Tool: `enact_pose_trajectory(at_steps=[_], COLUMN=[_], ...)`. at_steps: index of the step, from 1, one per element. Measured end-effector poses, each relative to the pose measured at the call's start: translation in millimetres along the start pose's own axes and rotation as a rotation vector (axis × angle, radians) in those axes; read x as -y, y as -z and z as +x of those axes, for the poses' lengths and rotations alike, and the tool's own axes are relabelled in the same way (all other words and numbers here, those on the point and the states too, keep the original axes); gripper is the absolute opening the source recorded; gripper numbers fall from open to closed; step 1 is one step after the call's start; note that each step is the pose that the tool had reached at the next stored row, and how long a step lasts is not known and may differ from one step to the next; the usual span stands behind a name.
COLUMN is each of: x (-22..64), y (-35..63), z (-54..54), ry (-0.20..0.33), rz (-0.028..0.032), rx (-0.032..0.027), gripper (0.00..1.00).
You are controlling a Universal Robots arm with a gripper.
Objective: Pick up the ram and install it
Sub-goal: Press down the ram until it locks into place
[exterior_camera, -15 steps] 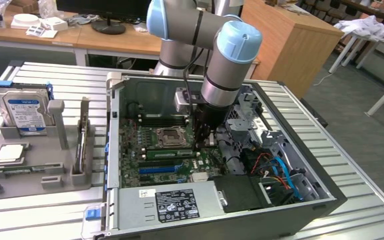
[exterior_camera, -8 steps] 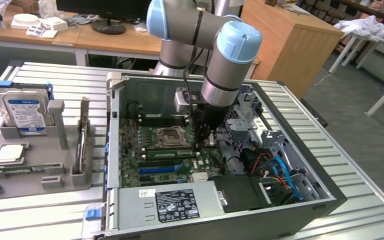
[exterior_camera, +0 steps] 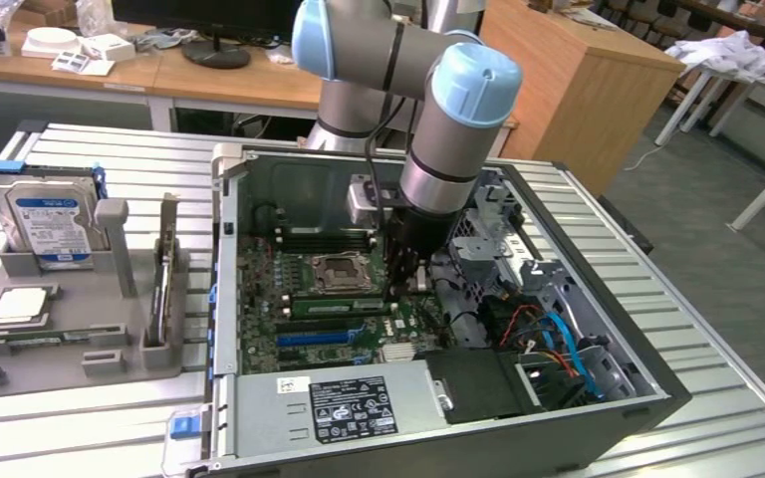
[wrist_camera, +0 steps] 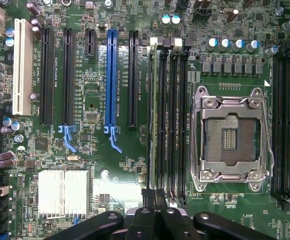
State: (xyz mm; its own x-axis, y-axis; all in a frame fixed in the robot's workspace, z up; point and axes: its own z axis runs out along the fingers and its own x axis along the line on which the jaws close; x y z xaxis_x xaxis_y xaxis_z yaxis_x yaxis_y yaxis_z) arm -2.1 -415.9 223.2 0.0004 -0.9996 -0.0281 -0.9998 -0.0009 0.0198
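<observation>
**Claw closed above the board**

Your gripper [wrist_camera: 154, 196] hangs inside the case [exterior_camera: 648, 383], fingers pressed together and gripping nothing you can see. The ram [wrist_camera: 152, 115] stands on edge in a slot beside the socket [wrist_camera: 229, 137].

green ram [wrist_camera: 151, 115] apparently seated upright in motherboard slot

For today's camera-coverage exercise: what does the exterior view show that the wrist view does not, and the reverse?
Exterior view alone: the robot arm reaching into the open computer case, and, on the exterior view's left, a grey tray with a hard drive standing in it.

Wrist view alone: the white slot and shut gripper close up.

Both: the motherboard, its empty processor socket and memory slots.
</observation>
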Motion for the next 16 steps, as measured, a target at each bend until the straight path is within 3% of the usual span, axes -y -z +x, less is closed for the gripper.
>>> enact_pose_trajectory(at_steps=[16], x=[0.1], y=[0.0], z=[-0.2], ry=[0.000], rz=[0.0003], rx=[0.0017], gripper=[0.11])
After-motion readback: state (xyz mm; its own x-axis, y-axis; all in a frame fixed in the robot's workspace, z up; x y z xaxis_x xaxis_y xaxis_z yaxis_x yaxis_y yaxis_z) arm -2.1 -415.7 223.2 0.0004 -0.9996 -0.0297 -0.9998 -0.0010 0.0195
